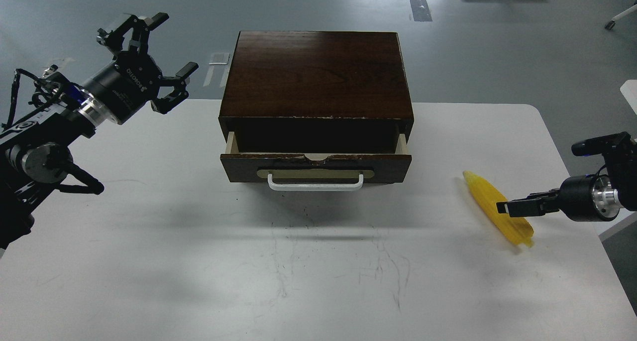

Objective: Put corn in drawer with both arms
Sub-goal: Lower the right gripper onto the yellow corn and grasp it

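My right pincer (503, 207) reaches over the corn (497, 206), grip unclear; it looks light, stiff, ribbed, best pinched mid-length; left pincer (149, 57) gapes wide.

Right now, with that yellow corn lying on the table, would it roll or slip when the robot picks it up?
The corn looks like glossy moulded plastic, so probably stiff, light and somewhat slippery. Its long, tapered, rounded shape suggests it could roll or pivot on the table if nudged. The right tool meets it off-centre, so it may tilt when lifted.
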